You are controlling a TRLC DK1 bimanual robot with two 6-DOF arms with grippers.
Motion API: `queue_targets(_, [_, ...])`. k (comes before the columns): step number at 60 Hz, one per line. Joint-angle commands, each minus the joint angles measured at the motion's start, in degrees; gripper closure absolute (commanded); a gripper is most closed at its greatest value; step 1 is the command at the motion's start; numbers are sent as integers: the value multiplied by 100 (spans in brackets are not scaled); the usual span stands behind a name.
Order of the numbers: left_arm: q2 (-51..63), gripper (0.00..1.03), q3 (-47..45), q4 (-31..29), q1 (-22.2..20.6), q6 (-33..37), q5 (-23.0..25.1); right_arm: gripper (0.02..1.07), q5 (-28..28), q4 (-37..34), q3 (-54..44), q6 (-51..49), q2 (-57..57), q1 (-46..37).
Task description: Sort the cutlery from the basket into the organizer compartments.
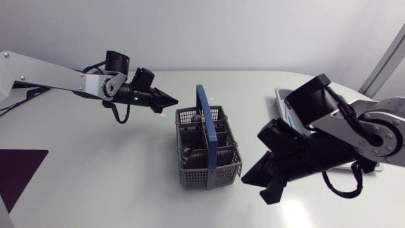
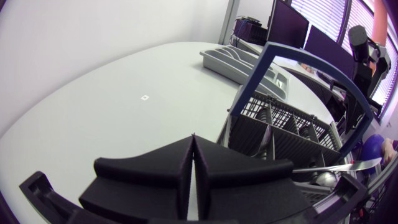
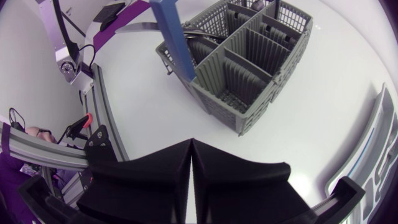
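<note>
The grey cutlery basket with a blue handle stands mid-table, and some cutlery shows in its compartments. My left gripper hovers shut and empty just left of the basket's far end. My right gripper, also shut and empty, hangs to the right of the basket's near end. The left wrist view has the shut fingers close to the basket, with a spoon lying in it. Beyond the shut right gripper stands the basket. My right arm largely hides the grey organizer.
The organizer lies past the basket in the left wrist view, and its rim shows beside my right gripper. A dark purple mat lies at the table's front left.
</note>
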Motion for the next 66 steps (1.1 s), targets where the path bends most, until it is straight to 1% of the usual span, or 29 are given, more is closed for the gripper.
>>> queue_targets(1, [191, 100, 193, 55, -109, -130, 65, 101, -55, 16, -229, -57, -19, 173])
queue_targets(5, [200, 100, 210, 55, -162, -139, 65, 101, -46, 148, -290, -22, 140, 261])
queue_targets(14, [218, 100, 193, 38, -188, -148, 65, 101, 103, 965, -431, 145, 509, 261])
queue_targets(23, [235, 100, 157, -68, -259, -78, 65, 101, 261, 1448, -413, 277, 729, 225])
queue_targets(33, [200, 100, 131, -788, -303, 555, 162, 101, 622, 1800, -404, 339, 825, 164])
queue_targets(35, [200, 100, 122, -850, -294, 617, 180, 101, 639, 1853, -404, 339, 843, 137])
queue_targets(42, [33, 100, -54, -1263, -188, 1074, 268, 101, 736, 1984, -378, 295, 913, -30])
queue_targets(45, [-46, 100, -133, -1333, -171, 1162, 268, 101, 806, 1993, -361, 260, 948, -100])
queue_targets(57, [-608, 100, -739, -1676, 172, 1601, 338, 101, 841, 2169, -167, 49, 1186, -627])
queue_targets(62, [-898, 100, -1073, -1834, 260, 1830, 347, 101, 850, 2248, 44, -4, 1440, -785])
queue_targets(66, [-1109, 100, -1310, -1843, 348, 1891, 347, 101, 850, 2292, 202, -4, 1607, -847])
